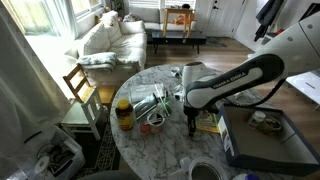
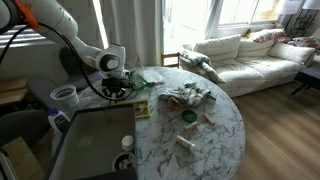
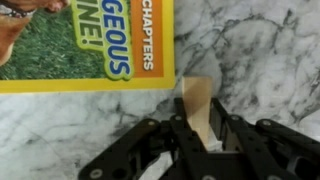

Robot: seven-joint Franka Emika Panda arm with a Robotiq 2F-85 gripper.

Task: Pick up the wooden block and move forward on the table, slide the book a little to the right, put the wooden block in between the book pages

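Observation:
In the wrist view my gripper is shut on a pale wooden block, which sticks out upright between the two black fingers. The block's far end sits just to the right of the lower right corner of the book, whose cover is yellow with a grass picture and blue lettering. The book lies flat on the marble table. In both exterior views the gripper hangs low over the table beside the book. Whether the block touches the book I cannot tell.
A dark grey tray lies next to the book. An amber jar and a pile of small items are near the table's left edge in the first exterior view. A white cup stands near the arm's base, and a wooden chair stands at the rim.

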